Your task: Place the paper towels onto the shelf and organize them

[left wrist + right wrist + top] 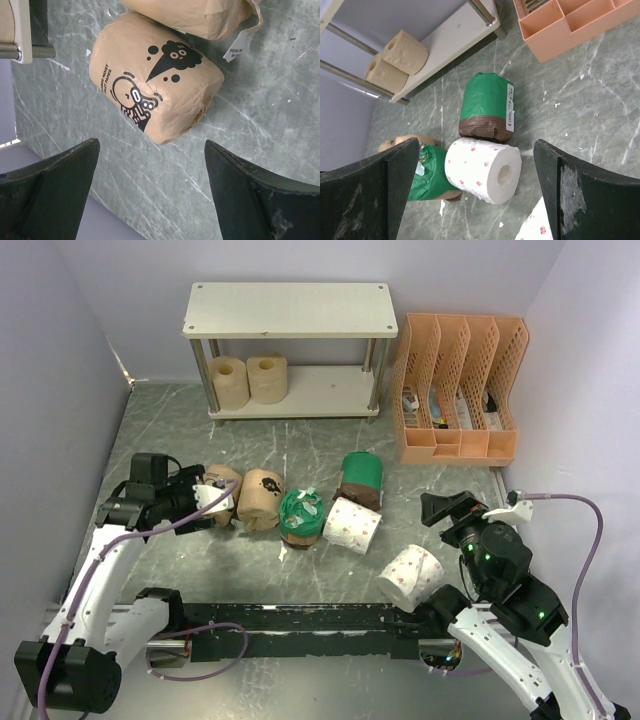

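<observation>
Shows a pair of plain tan rolls (pixel 231 383) standing side by side and touching on the lower board of the shelf (pixel 290 308), toward its 9 o'clock end. Finds the other six paper towels down on the green marbled table (pixel 190 430), most in a loose row across its middle. Starts at the row's 9 o'clock end with two printed tan rolls (pixel 262 499) lying against each other. Continues toward 3 o'clock with a green-wrapped roll (pixel 301 515), then a pink-dotted white roll (pixel 482 170) on its side. Places a second green-wrapped roll (pixel 360 478) at 12 o'clock of that dotted one, brown end close against it. Sets a second dotted roll (pixel 412 576) apart at 4 o'clock, near the right arm's base.

Catches the left gripper (pixel 151 147) just short of the outermost printed roll, at its 9 o'clock, jaws spread wide and holding nothing, with the cartoon label in the wrist view. Has the right gripper (pixel 450 508) at 3 o'clock of the row, jaws likewise wide apart and empty, facing the dotted roll. Rounds off with an orange file organizer (pixel 460 390) just beside the shelf at its 3 o'clock.
</observation>
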### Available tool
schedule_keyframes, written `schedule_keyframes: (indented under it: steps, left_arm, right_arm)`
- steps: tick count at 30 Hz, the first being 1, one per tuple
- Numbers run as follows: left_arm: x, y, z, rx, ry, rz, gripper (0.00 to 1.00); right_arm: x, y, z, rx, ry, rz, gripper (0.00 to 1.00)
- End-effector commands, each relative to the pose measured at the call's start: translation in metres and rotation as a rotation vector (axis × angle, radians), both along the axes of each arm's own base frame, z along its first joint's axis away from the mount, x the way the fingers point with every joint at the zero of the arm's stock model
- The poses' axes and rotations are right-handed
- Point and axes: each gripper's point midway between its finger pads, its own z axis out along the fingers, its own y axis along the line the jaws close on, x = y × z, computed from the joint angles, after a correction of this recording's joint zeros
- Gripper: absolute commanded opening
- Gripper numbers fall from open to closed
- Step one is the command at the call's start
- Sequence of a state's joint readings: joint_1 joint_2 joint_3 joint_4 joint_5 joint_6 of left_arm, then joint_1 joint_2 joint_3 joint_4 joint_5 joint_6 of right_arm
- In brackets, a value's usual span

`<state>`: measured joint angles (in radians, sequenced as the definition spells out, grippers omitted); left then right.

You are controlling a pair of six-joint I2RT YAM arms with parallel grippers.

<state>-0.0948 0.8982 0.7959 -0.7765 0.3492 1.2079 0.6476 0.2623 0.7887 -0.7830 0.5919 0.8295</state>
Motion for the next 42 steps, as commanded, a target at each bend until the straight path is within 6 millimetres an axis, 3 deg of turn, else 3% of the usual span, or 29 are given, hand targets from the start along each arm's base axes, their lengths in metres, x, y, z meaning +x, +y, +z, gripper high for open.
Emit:
schedule_keyframes:
  steps: [1, 12, 24, 33, 36, 40, 42]
  left_arm:
    - [0.011, -0.009, 0.004, -0.044, -0.043, -0.034, 0.97]
    - [-0.002, -0.011, -0.036, -0.003, 0.105, -0.107, 0.97]
    - [0.031, -0.004, -0.053, 0.011, 0.008, -0.033, 0.91]
    - [0.034, -0.007, -0.066, -0.02, 0.012, -0.021, 0.82]
    - [0.029, -0.011, -0.069, -0.04, 0.051, -0.023, 0.71]
    - [0.023, -0.013, -0.069, -0.054, 0.109, -0.023, 0.47]
    - [0.02, -0.014, -0.069, -0.061, 0.132, -0.023, 0.28]
  right_arm:
    - [-0.003, 0.001, 0.002, 0.013, -0.015, 0.016, 0.97]
    - [-0.003, 0.001, 0.002, 0.02, -0.019, 0.017, 0.96]
    - [0.0, 0.002, -0.002, 0.005, -0.001, 0.004, 0.96]
    - [0.001, 0.001, -0.003, 0.001, 0.003, -0.001, 0.96]
    - [0.001, 0.001, -0.004, 0.001, 0.004, -0.003, 0.96]
    - [0.003, 0.001, -0.005, -0.009, 0.013, -0.005, 0.96]
    - [0.003, 0.002, -0.006, -0.014, 0.018, -0.006, 0.96]
